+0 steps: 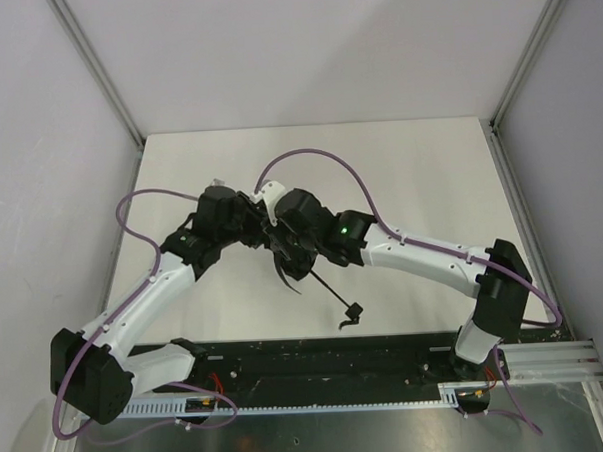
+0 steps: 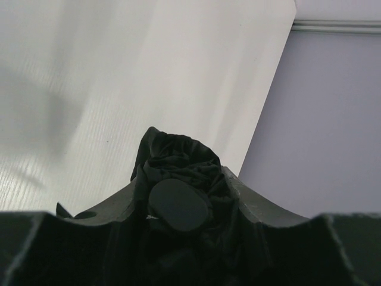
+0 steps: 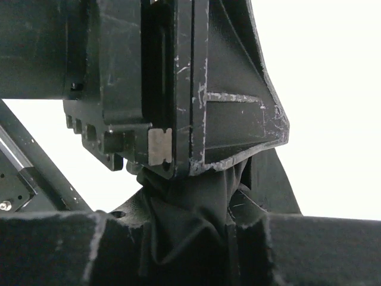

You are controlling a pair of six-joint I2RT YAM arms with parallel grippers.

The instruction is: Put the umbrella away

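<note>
Bunched black cloth of the umbrella (image 2: pixel 172 152) fills my left pincer (image 2: pixel 181 208), clamped on it; my right pincer (image 3: pixel 187 238) pinches it too, over the table (image 1: pixel 419 171). I'd hold the right grip firm while opening the left to take a new hold.

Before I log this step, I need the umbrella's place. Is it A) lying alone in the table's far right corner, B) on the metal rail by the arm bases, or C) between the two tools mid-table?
C: the umbrella sits where the left tool and right tool meet, fabric bunched between both.
</note>
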